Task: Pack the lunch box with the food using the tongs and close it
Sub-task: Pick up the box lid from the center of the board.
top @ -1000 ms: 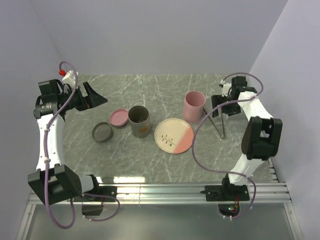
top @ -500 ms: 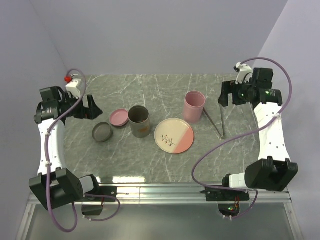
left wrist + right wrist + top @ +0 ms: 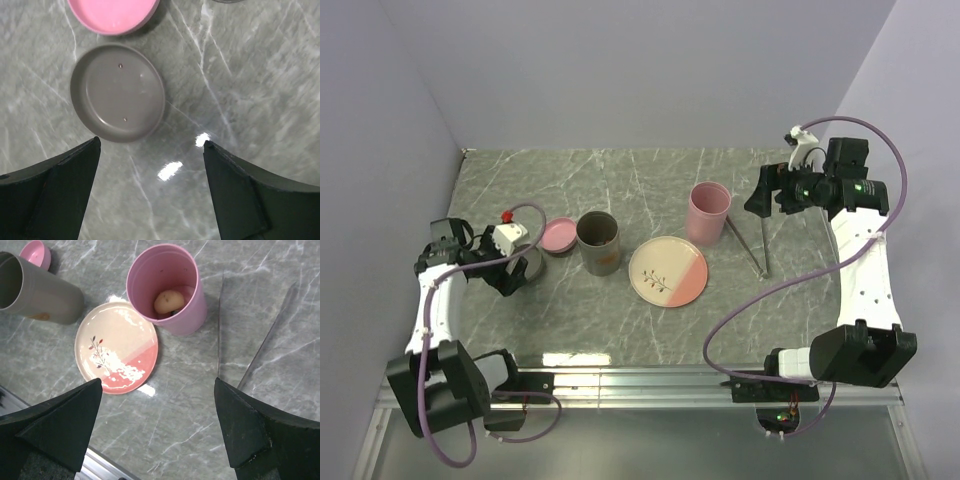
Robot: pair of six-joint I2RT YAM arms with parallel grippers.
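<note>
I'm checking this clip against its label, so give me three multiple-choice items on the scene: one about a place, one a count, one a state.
1. Relative to the pink container, the tongs lie:
A. inside it
B. beside it, flat on the table
C. leaning on its rim

2. Loose lids on the table:
A. none
B. one
C. two

3. The pink container stands:
A. open, with a beige piece inside
B. capped
C. tipped on its side

Key:
1 B, since both slim arms rest on the marble next to the container.
2 C, since a grey lid and a pink lid lie there.
3 A, since the right wrist view looks straight down into its open mouth.
</note>
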